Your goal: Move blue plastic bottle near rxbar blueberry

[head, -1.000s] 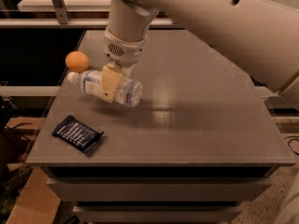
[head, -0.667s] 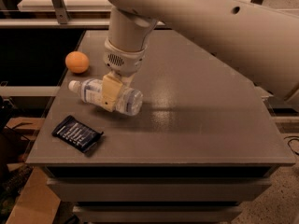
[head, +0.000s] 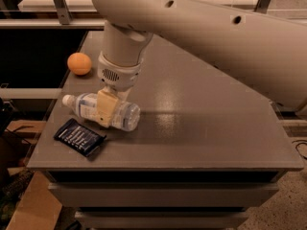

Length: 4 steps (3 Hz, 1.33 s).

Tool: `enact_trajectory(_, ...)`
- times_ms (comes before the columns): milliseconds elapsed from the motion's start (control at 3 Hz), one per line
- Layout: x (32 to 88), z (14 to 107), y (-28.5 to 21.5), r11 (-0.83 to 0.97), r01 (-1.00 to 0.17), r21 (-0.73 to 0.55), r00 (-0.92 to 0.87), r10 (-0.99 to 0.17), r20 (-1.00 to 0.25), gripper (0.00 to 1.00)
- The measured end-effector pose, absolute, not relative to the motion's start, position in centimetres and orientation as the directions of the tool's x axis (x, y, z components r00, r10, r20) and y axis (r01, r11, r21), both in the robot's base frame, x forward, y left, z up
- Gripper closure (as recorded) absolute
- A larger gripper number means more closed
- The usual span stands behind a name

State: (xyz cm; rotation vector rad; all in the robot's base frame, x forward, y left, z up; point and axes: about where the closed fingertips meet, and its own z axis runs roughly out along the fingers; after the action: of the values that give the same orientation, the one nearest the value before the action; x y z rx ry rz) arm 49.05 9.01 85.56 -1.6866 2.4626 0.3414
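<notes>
The blue plastic bottle (head: pixel 122 114) is a clear bottle with a white cap, lying on its side near the table's front left, cap pointing left. My gripper (head: pixel 106 110) comes down from above and is shut on the bottle's middle, one tan finger (head: pixel 106 108) across its front. The rxbar blueberry (head: pixel 79 137), a dark navy wrapper with white text, lies flat just below and left of the bottle, close to the front left corner. The bottle's cap end sits a short gap above the bar.
A round orange fruit (head: pixel 79 63) sits at the table's left edge behind the bottle. The grey table (head: pixel 201 128) stretches to the right. My large white arm (head: pixel 216 37) crosses the upper part of the view. A cardboard box (head: pixel 33 210) sits on the floor at lower left.
My gripper has carried the bottle forward and down, away from the orange and closer to the navy bar.
</notes>
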Motion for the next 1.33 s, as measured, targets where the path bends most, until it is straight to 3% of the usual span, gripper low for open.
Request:
enact_trajectory(333,48.69,85.25,9.49,0.344,-0.931,0.122,-0.364,-0.899,-0.244,0.82)
enact_trajectory(1333,48.37,84.92,10.32,0.318,-0.937,0.143,-0.345,-0.905,-0.249,0.12)
